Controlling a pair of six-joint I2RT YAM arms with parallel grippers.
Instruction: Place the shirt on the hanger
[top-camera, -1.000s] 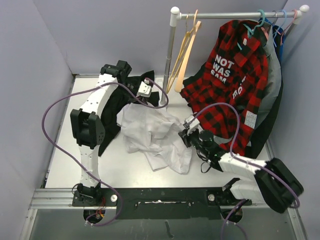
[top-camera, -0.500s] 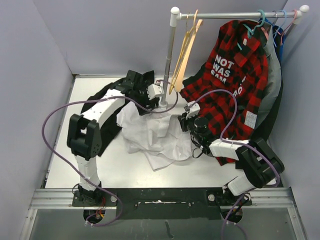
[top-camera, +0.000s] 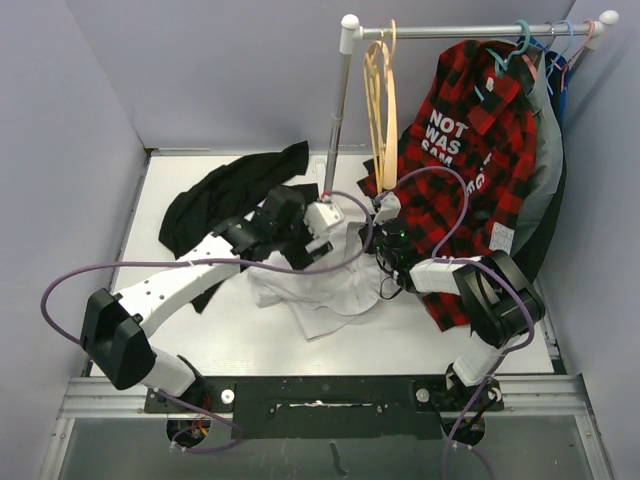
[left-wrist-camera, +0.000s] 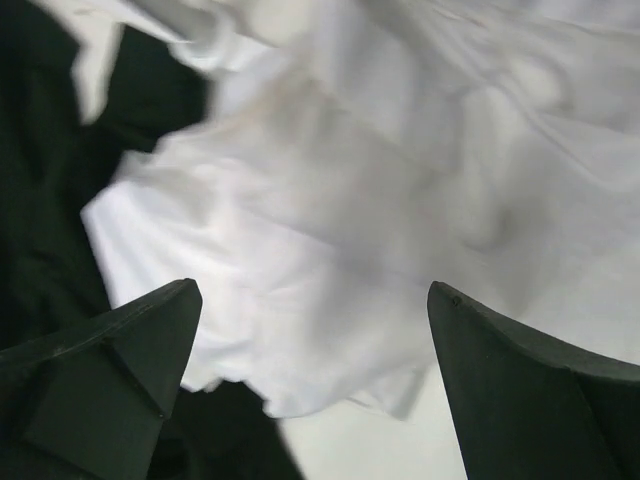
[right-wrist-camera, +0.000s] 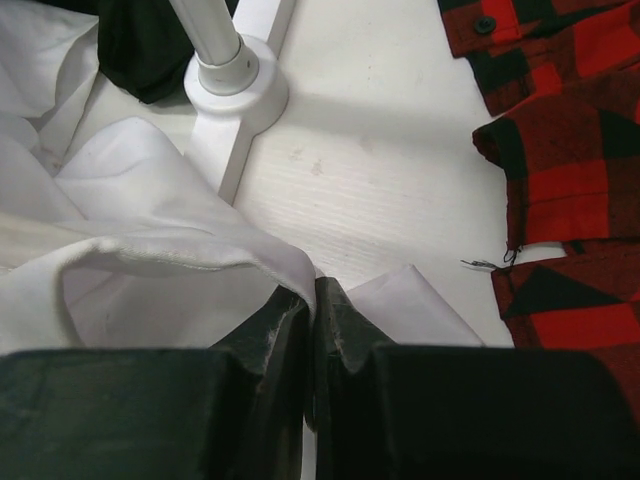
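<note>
The white shirt (top-camera: 315, 285) lies crumpled mid-table, in front of the rack's pole. The pale tan hanger (top-camera: 380, 110) hangs empty from the rail beside that pole. My left gripper (top-camera: 322, 222) hovers over the shirt's back edge. In the left wrist view it (left-wrist-camera: 312, 300) stands wide open, white cloth (left-wrist-camera: 350, 190) spread below and nothing between the fingers (left-wrist-camera: 110, 360). My right gripper (top-camera: 386, 222) sits at the shirt's right edge near the pole's foot. In the right wrist view it (right-wrist-camera: 313, 290) is shut on a fold of the shirt (right-wrist-camera: 150, 260).
A black garment (top-camera: 225, 190) lies at the back left, partly under the shirt. A red-and-black plaid shirt (top-camera: 470, 150) hangs on the rail at right, reaching the table. The rack's pole (top-camera: 338, 110) and round foot (right-wrist-camera: 235, 85) stand just behind both grippers.
The left gripper opened and swung forward over the shirt. The right gripper carried the shirt's edge back toward the pole. The hanger turned on the rail.
</note>
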